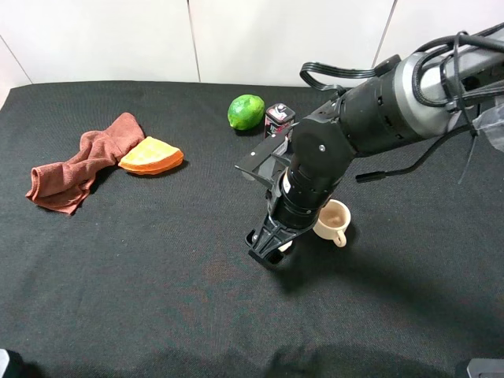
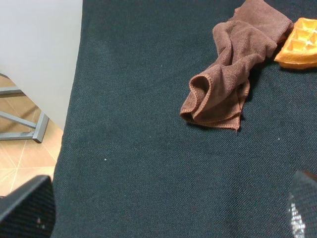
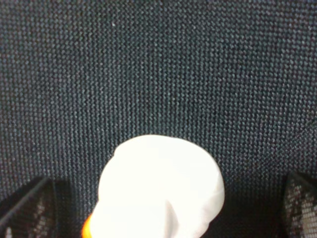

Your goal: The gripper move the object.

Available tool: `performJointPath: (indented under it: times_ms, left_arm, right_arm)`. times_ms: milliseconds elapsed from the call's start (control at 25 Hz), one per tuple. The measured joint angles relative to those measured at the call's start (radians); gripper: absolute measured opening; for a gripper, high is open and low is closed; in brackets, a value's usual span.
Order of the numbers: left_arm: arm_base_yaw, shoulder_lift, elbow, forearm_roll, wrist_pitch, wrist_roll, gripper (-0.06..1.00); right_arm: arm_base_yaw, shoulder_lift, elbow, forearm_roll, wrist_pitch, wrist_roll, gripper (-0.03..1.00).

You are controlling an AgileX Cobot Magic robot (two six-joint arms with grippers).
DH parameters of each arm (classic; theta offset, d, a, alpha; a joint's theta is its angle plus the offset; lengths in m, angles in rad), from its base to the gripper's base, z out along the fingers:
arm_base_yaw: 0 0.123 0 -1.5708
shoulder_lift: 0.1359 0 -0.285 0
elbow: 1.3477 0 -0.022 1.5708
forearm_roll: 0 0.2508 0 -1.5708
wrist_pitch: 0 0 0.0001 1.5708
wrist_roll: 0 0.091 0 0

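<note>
A: Where was the object [image 3: 161,186]?
B: Btwn the right gripper [image 1: 269,246] fingers, jaws spread wide w/ gaps either side, just beside the mug [image 1: 334,221].
A: Room around it?
B: Bare black cloth [image 1: 157,299] on the side away from the mug. Lime [image 1: 246,112] well apart.
A: Left gripper [image 2: 163,208]?
B: Wide, holding nothing, near the table edge [image 2: 74,94].

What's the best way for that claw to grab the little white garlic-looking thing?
From straight above, fingers closing on opposite sides of the garlic-like object's widest, rounded middle. It sits low on the black cloth with open space either side, and the right gripper already straddles it, fingers wide apart. I'd avoid the lumpy top, where a grip would likely slip.
</note>
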Motion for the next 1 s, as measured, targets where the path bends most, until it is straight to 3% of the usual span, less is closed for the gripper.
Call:
performJointPath:
  times_ms: [440,1000]
  left_arm:
    - [0.0,0.0,0.0,0.0,0.0,0.0,0.99]
    - [0.0,0.0,0.0,0.0,0.0,0.0,0.99]
  right_arm:
    - [0.0,-0.076,0.0,-0.019,0.009,0.002,0.69]
    - [0.0,-0.23,0.0,-0.101,0.13,0.082,0.69]
